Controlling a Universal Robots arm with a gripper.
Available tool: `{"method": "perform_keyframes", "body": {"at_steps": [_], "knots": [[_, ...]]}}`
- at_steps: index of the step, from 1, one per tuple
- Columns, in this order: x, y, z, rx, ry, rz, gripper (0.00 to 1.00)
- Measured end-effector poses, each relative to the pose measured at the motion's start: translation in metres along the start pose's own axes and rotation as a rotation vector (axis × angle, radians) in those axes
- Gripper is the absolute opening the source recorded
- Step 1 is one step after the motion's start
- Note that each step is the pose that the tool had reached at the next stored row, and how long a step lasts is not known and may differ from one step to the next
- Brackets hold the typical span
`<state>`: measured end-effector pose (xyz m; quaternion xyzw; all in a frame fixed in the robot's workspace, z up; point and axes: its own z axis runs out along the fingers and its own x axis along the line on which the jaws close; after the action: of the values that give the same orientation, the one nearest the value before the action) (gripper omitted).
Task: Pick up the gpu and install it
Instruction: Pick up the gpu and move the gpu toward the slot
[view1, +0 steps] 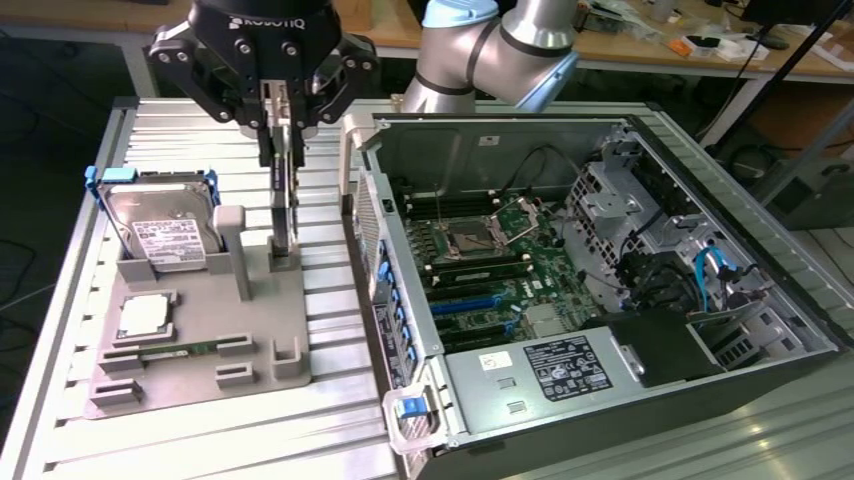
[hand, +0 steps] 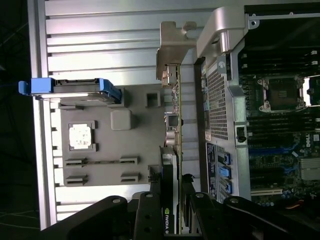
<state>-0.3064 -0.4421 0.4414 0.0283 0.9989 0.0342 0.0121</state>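
The gpu (view1: 279, 195) is a thin dark card standing on edge above the grey fixture (view1: 200, 335), its lower end at the fixture's right-hand upright slot. My gripper (view1: 280, 135) comes down from above and is shut on the card's upper part. In the wrist view the gpu (hand: 173, 125) runs away from my gripper (hand: 172, 210), with its silvery bracket (hand: 172, 50) at the far end and a black finger (hand: 149, 212) on each side. The open computer case (view1: 601, 290) lies at the exterior view's right, with blue expansion slots (view1: 470, 300) on its motherboard.
On the fixture sit a silver hard drive in a blue frame (view1: 160, 232), a processor chip (view1: 144, 315) and a narrow green RAM stick (view1: 180, 350). The case's near wall (view1: 380, 290) stands close beside the card. Everything rests on a ribbed metal table (view1: 200, 430).
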Motion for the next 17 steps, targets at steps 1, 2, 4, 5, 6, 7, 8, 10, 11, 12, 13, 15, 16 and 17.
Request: {"method": "perform_keyframes", "body": {"at_steps": [1,2,4,5,6,7,8,10,11,12,13,15,16,17], "knots": [[-0.001,0.0,0.0,0.0,0.0,0.0,0.27],[-0.001,0.0001,0.0001,0.0,0.0001,0.0,0.27],[-0.004,0.0002,0.0001,0.0,0.0007,0.0,0.27],[-0.004,0.0002,0.0001,0.0,0.001,0.0,0.27],[-0.006,0.0003,0.0002,0.0,0.0012,0.0,0.27],[-0.007,0.0003,0.0003,0.0,0.0012,0.0,0.27],[-0.007,0.0004,0.0002,0.0,0.0013,0.0,0.27],[-0.009,0.0005,0.0003,0.0,0.0016,0.0,0.27],[-0.01,0.0005,0.0003,0.0,0.0017,0.0,0.27],[-0.01,0.0006,0.0003,0.0001,0.0018,0.0,0.27],[-0.011,0.0006,0.0003,0.0,0.0019,0.0,0.27],[-0.012,0.0007,0.0004,0.0001,0.002,0.0,0.27],[-0.013,0.0007,0.0004,0.0001,0.0021,0.0,0.27],[-0.013,0.0007,0.0004,0.0001,0.0022,0.0,0.27]]}}
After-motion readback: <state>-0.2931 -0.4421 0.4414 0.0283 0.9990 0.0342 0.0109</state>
